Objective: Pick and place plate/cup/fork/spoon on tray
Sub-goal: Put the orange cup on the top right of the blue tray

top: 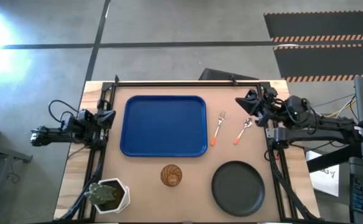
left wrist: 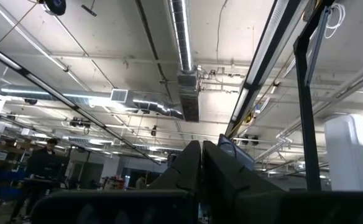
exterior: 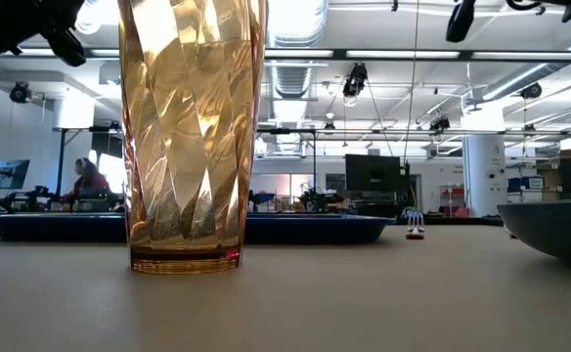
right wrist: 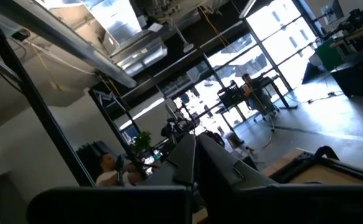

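The tray (top: 164,125) lies flat and bare on the bench, toward the far edge and a little left of the middle, as I watch from my remote station. The fork (top: 218,127) rests just off the tray's right rim, tines pointing to the far edge, orange handle toward me. The spoon (top: 243,130) lies beside the fork, apart from it, its bowl angled toward the far right corner. The plate (top: 238,188) sits near the bench's near edge on the right side, well clear of the tray. The cup (top: 171,175) stands upright near the near edge, just below the tray's near rim; in the low view the cup (exterior: 192,135) fills the foreground, with the tray (exterior: 305,227) a dark blue band behind it and the plate's rim (exterior: 554,228) at the right. A white pot with a green plant (top: 109,195) occupies the near left corner.

The left gripper (top: 109,116) hangs at the bench's left edge, beside the tray's left rim, its fingers (left wrist: 191,168) pressed together. The right gripper (top: 246,102) sits near the far right corner, just beyond the spoon's bowl, fingers (right wrist: 197,158) likewise closed, holding nothing. I see a person (exterior: 89,182) seated in the room behind.
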{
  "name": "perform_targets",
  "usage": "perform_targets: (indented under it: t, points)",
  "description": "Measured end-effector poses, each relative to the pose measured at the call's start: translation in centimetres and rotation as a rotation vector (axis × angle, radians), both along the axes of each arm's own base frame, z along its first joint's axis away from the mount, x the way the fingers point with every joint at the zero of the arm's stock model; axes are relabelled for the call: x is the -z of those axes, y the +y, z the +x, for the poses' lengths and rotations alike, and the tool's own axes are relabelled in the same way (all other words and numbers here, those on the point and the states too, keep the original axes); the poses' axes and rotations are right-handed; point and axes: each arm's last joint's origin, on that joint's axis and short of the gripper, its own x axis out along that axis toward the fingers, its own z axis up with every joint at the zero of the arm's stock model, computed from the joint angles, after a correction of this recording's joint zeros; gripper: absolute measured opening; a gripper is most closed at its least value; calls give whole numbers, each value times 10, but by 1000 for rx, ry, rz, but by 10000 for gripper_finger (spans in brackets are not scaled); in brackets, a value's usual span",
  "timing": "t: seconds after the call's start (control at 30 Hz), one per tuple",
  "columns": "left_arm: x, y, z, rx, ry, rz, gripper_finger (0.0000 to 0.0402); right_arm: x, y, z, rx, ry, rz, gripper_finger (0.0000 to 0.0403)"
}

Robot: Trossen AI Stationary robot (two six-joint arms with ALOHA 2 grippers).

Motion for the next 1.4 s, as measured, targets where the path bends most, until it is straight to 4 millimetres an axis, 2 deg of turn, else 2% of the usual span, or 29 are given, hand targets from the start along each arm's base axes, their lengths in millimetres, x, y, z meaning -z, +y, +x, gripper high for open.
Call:
perform_targets:
  t: [0.17,0.3,0.53,0.67,0.77,0.97,1.13,1.23,1.4]
  points:
    - [0,0,0,0,0,0,0,-17,0,9,-37,-8,-77,9]
    - [-2,0,-1,0,-7,0,0,-34,-2,19,-35,53,-91,13]
    - [-14,0,-5,-6,-22,6,0,-73,-4,25,32,498,-53,78]
    - [-15,0,-4,-6,6,7,0,-94,-7,31,99,685,-63,120]
    - [-14,0,-3,-5,23,5,0,-103,-9,38,109,809,-58,142]
    - [-14,2,-1,-45,73,-29,0,-98,-13,57,96,1012,-10,155]
    - [-20,4,0,-89,303,-99,0,-84,-13,77,39,1094,25,151]
    - [-36,4,-5,-70,364,-150,0,-77,-10,92,-1,1098,20,151]
    - [-70,4,-18,-91,392,-116,0,-68,-2,111,-57,1130,16,152]
